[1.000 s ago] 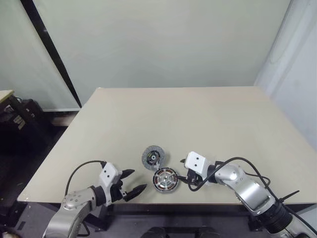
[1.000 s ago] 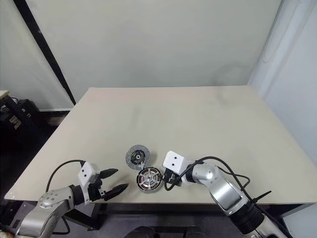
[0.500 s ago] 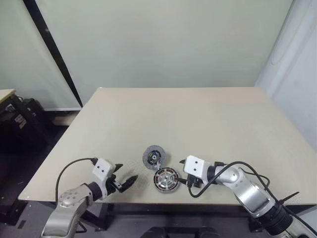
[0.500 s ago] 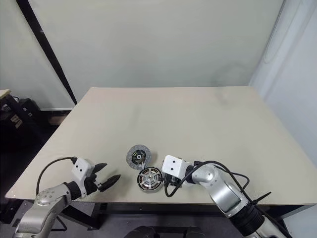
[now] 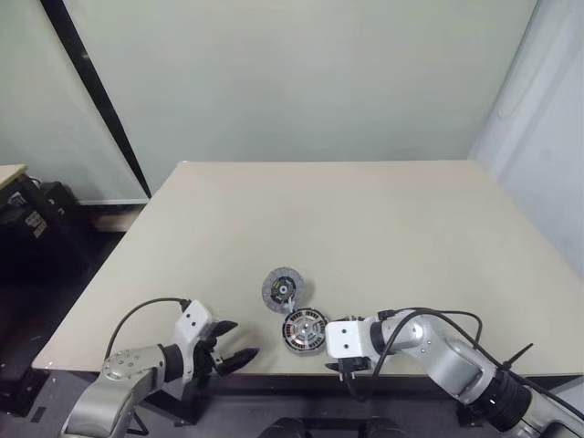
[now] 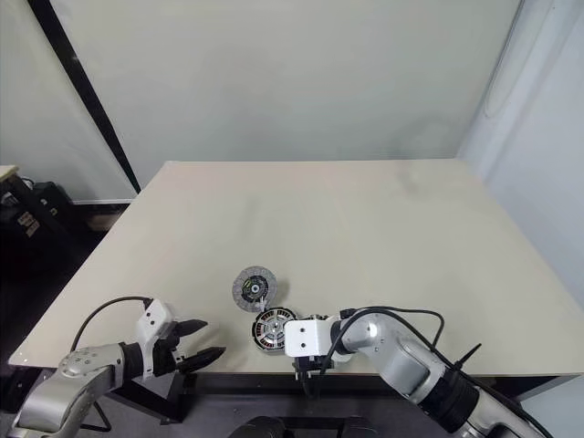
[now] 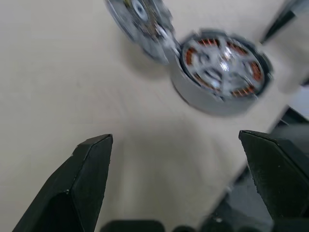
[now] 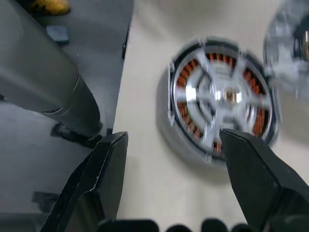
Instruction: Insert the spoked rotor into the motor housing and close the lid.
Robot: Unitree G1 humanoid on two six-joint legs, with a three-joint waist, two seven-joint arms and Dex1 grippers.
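The motor housing (image 5: 305, 330) sits near the front edge of the table (image 5: 365, 228) with the spoked rotor (image 8: 227, 96) already seated inside its copper ring, and the lid (image 5: 282, 289) lies touching it on the far side, so I judge only the closing is left. My right end effector (image 8: 169, 179) hangs just beside the housing, fingers spread and empty, ready to steady it. My left end effector (image 5: 235, 345) waits well apart, wide open and empty, leaving the lid free to reach

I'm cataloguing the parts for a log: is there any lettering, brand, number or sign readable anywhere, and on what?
None can be read.
Motor housing: bare metal and copper windings, no marking visible.
Lid: too small and blurred to tell.
Table: plain, no lettering.
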